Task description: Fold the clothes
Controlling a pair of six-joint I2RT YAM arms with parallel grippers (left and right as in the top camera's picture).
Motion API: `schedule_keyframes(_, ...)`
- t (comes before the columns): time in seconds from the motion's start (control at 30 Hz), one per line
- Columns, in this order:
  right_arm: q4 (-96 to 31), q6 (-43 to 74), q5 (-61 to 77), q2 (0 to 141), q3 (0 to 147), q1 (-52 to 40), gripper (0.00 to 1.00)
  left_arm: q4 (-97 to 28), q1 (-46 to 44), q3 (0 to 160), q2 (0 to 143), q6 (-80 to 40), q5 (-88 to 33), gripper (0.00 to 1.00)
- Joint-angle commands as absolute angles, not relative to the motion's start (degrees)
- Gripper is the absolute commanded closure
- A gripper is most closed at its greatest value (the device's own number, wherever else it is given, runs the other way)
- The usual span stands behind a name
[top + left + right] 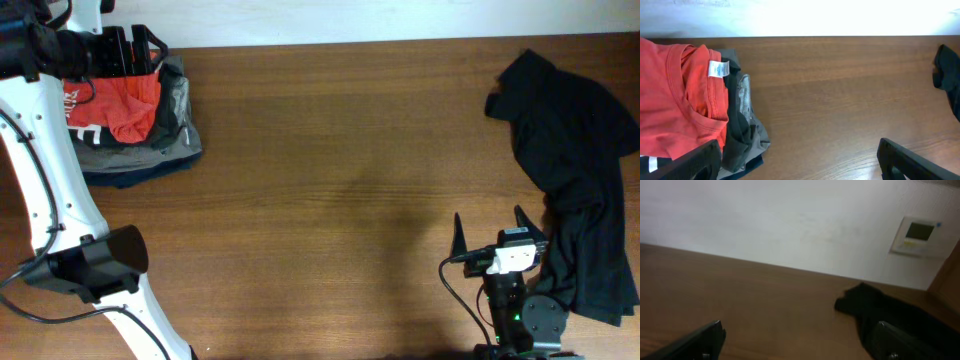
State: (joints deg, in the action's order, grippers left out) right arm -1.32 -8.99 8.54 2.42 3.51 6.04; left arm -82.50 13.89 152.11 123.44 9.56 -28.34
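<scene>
The left hand [799,146] hangs with its two black fingers [695,161] spread wide apart and nothing between them, poised over the far left corner of the desk [340,170]. Directly beneath it lies a heap of clothes. A red shirt [675,100] sits on top, its collar turned to show a small white label [716,69]. A grey garment [745,132] is bunched under and beside it, and a dark blue garment [130,178] peeks out at the near edge of the pile.

Across the brown wood, at the near right edge, the right hand [488,225] is likewise parted and holds nothing, its fingers pointing toward the far wall [790,220]. Just to its right a crumpled black garment [580,170] sprawls unfolded along the right side of the desk, running from the far corner down toward the near edge. It lies close beside the arm but is not in the hand's grip. A small white control panel [916,235] is mounted on the wall behind.
</scene>
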Motion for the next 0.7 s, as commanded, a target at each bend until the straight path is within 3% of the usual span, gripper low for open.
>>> schedule_keyframes(0.0, -1.15, -8.54, 7.79, 0.71, 0.8, 5.58, 0.01, -82.41, 13.87, 152.31, 123.31, 9.26, -29.12, 0.01)
schedule_keyframes(0.67, -3.64, -4.03, 9.19, 2.04, 0.32, 5.63, 0.01, -82.39, 13.87, 152.31, 123.31, 9.26, -29.12, 0.01)
